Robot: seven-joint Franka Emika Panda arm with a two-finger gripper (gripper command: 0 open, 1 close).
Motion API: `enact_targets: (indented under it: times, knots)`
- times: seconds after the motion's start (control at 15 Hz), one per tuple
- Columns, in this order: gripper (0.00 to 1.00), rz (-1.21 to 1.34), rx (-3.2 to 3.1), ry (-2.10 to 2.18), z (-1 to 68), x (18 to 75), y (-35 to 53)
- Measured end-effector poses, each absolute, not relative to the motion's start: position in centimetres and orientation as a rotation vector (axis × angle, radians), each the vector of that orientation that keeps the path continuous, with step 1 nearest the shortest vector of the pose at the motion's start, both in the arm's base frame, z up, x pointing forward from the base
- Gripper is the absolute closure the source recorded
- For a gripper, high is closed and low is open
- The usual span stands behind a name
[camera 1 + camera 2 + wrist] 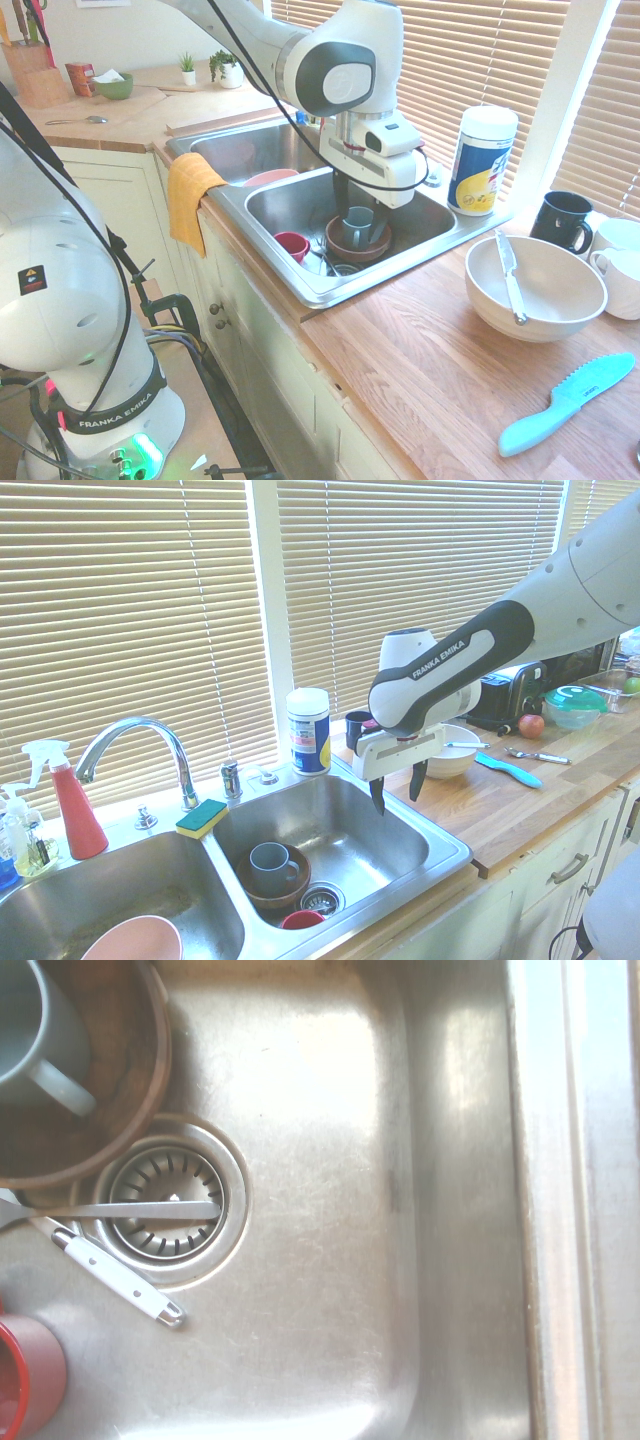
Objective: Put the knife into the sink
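Observation:
The knife (pixel 510 280), slim and silver, lies slanted across the top of the white bowl (pixel 560 305) on the wooden counter to the right of the sink (pixel 330 290). In the second exterior view the knife (pixel 466 745) rests across the bowl (pixel 450 764). My gripper (pixel 397 790) hangs over the right basin of the sink (pixel 400 830), open, with nothing between its dark fingers (pixel 378 796). It is well apart from the bowl and the knife. The wrist view looks straight down on the basin floor (pixel 330 1260) and the drain (pixel 170 1215).
A brown bowl (pixel 357 245) holding a grey cup, a red cup (pixel 292 245) and two slim utensils (pixel 115 1275) by the drain sit in the right basin. A light-blue plastic knife (pixel 565 403), a wipes canister (pixel 482 160) and a black mug (pixel 562 220) stand on the counter.

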State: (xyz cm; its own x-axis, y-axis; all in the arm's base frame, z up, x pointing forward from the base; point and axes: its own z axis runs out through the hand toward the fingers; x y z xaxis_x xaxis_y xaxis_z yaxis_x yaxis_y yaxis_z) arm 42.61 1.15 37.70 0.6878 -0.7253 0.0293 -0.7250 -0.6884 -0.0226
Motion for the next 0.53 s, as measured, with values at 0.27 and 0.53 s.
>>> enact_targets:
  times: [0.27,0.53]
  knots:
    - [0.0,-0.077,-2.867,1.24,38.3,43.0,0.6]
    - [0.0,-0.13,-2.916,1.106,43.6,44.7,-4.6]
